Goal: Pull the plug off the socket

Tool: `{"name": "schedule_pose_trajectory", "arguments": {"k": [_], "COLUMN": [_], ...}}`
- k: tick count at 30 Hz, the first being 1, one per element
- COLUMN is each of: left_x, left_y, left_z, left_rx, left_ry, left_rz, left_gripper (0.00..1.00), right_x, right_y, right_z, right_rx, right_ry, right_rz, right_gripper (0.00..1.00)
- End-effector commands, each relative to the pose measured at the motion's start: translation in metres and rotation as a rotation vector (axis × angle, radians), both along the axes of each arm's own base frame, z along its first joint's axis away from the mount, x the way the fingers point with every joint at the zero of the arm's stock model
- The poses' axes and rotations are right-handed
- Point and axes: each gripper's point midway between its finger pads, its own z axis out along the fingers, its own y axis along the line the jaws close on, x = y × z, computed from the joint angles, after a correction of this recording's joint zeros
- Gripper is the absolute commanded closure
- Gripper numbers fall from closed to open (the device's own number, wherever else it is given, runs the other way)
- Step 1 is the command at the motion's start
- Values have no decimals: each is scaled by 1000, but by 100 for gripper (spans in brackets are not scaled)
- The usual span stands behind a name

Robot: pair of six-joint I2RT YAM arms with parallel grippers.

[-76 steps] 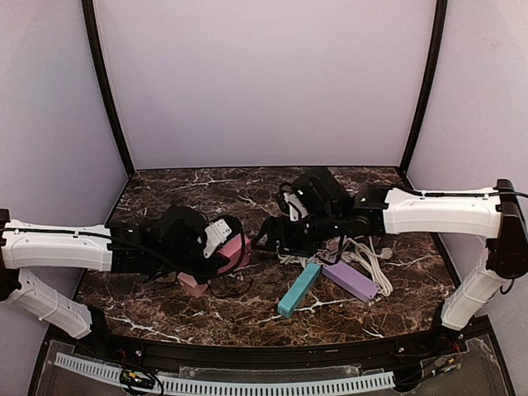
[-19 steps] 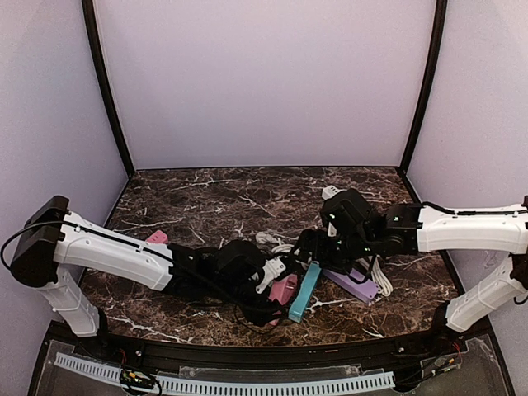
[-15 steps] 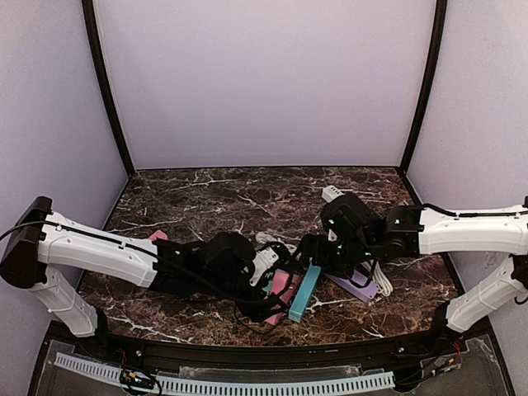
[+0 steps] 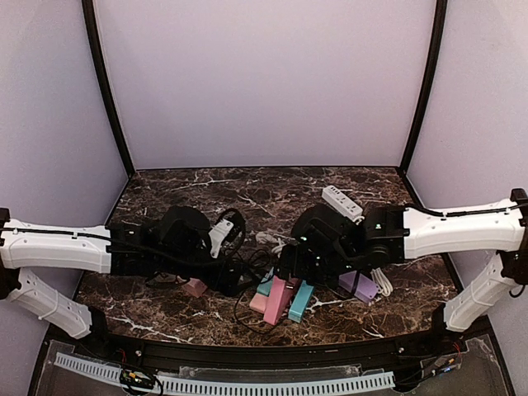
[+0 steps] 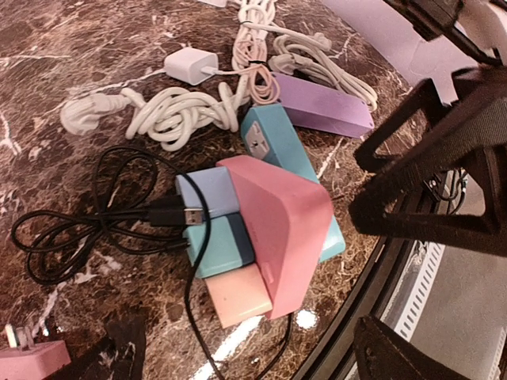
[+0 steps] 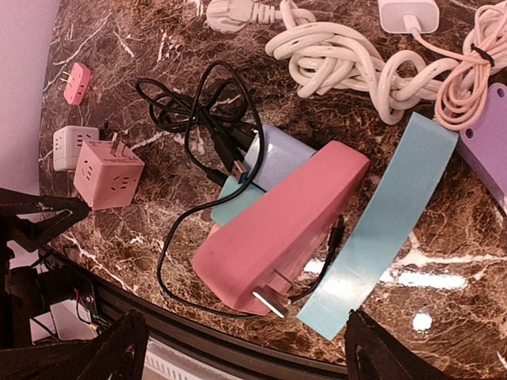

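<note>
**Heap at centre, near side**

A socket block [image 6: 277, 229] lies across a cluster of smaller blocks [image 5: 218, 237], with a power strip [image 6: 380, 229] just to its right. The USB cable [image 6: 198, 111] sprawls to the left, and coiled cords [image 6: 348, 59] lie behind.

The pink block [image 4: 278, 299], held by the left gripper [image 4: 234, 276] over at the left side earlier and carried across to the teal strip [image 4: 302, 300] half a second ago, has been let go and is now left lying against that strip, on top of the smaller blocks [image 5: 212, 226]. The left gripper has been drawn back leftward, its jaws spread wide. The right gripper [image 6: 245, 321] has been shifted left over the pile, and the white power strip [image 4: 342, 202] behind it has been uncovered.
</note>
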Motion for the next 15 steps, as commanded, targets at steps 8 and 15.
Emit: {"name": "schedule_pose_trajectory", "arguments": {"k": [8,15], "left_x": [15,12], "left_y": [36,45], "left_z": [-11,-16], "left_rx": [43,43], "left_ry": [56,58], "left_rz": [98,100], "left_gripper": [6,6], "right_x": [1,4], "right_y": [12,6], "right_z": [-18,-33], "right_rx": [-176,-321], "right_ry": [42,49], "right_rz": [-133,-158], "right_gripper": [16,18]}}
